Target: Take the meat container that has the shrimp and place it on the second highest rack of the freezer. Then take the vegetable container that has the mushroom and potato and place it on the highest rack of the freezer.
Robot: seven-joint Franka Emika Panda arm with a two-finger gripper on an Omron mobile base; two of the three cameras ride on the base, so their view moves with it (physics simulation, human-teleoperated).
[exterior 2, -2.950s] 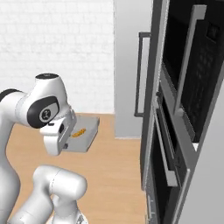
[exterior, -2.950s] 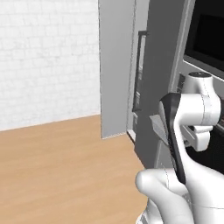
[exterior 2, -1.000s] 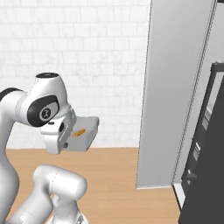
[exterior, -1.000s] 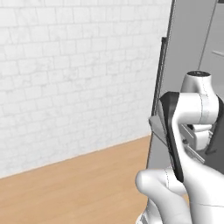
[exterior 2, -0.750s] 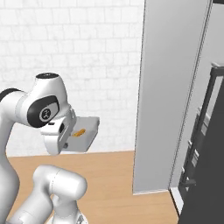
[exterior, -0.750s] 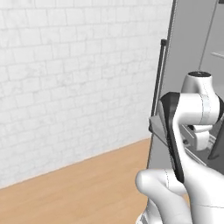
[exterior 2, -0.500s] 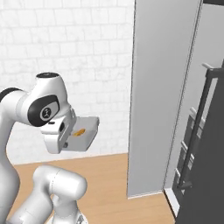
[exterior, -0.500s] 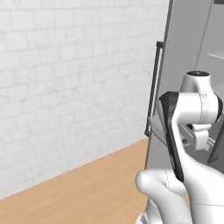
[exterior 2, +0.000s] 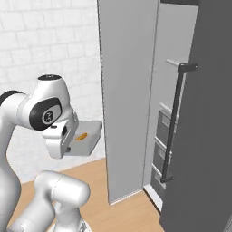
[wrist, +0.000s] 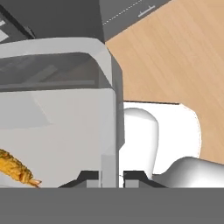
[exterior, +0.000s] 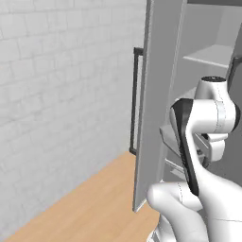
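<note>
Pincer (wrist: 110,175) clenched on the near wall of the meat container (exterior 2: 89,136), tray held level in the air beside the arm's wrist, above the wood floor (exterior 2: 131,213). Shrimp (wrist: 13,167) lies at 8 o'clock in the hand view, on the tray bottom. Freezer (exterior 2: 156,99) stands at 3 o'clock of the tray in the right base view, door (exterior 2: 124,90) open, shelves and drawer fronts visible inside, well apart from the tray
</note>
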